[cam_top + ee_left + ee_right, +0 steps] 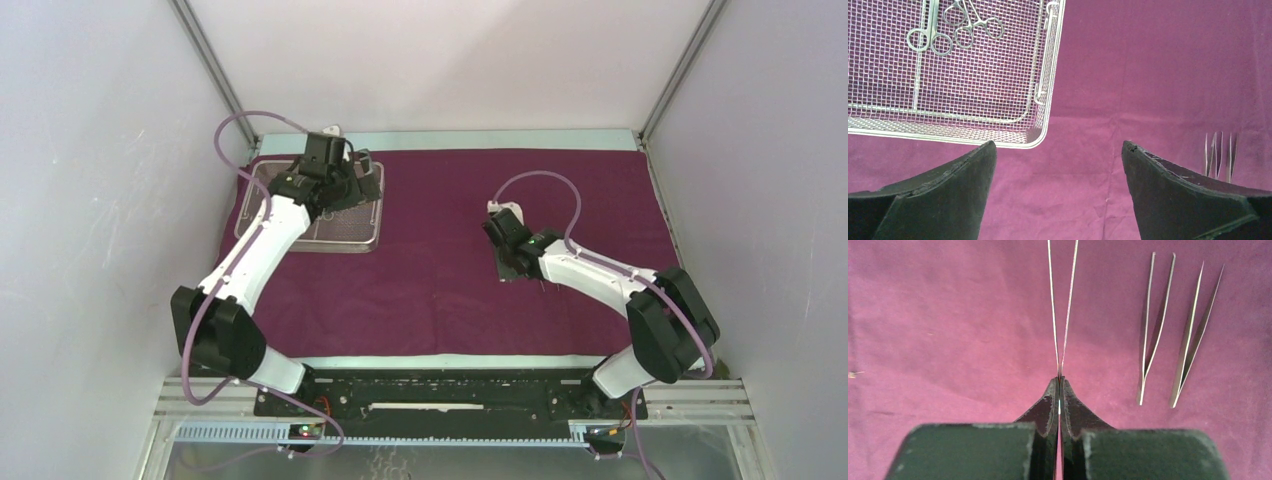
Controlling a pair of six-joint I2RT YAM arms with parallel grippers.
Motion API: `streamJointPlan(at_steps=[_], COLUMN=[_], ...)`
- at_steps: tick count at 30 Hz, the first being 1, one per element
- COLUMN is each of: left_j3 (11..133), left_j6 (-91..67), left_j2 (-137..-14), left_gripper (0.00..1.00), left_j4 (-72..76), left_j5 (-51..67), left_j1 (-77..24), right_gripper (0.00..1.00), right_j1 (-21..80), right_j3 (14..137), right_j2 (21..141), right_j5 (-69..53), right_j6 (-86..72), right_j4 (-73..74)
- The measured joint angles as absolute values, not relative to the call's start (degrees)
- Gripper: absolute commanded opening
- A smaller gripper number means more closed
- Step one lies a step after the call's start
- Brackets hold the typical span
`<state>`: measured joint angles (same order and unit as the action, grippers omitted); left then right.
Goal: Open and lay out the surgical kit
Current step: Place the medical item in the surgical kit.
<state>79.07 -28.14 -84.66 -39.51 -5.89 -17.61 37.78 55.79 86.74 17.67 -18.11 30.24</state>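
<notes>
Maroon cloth wrap (pixel 450 220) is lying spread open and flat, covering nearly the whole tabletop (pixel 450 140). Only pale strips are showing at the far and near edges.

Wire-mesh tray (pixel 340 232) is sitting on the cloth at the far left. Ring-handled instruments (pixel 930 40) are lying inside it in a loose cluster. I cannot tell scissors from forceps at this angle.

Left hand (pixel 345 165) is hovering over the tray's far right part with its fingers (pixel 963 185) spread wide and holding nothing. In the wrist view they are framing bare cloth just off the tray's corner.

Right hand (pixel 1059 382) is reaching over the middle-right of the cloth, well apart from the tray. It is clamping tight on one pair of tweezers (pixel 1060 367). The thin prongs are sticking straight out ahead of the fingertips and fanning slightly apart. Whether the tips are touching the cloth is unclear.

Two more tweezers (pixel 1145 370) are lying flat on the cloth just to the right of the held pair. They are side by side, roughly parallel and not touching.
</notes>
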Motion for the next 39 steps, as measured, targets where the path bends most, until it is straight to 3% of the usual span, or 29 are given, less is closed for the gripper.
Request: streamJointPlan(at_steps=[39], left_j3=[77.56], left_j6=[-26.89], left_j2=[-83.50], left_gripper=[1.00], left_j4=[-36.49], left_j5=[-6.07], left_j1=[-17.61], right_gripper=[0.00], right_j1=[26.55], right_j3=[51.00], right_j2=[87.35], right_j5=[9.21], right_j6=[-17.58], right_j4=[29.17])
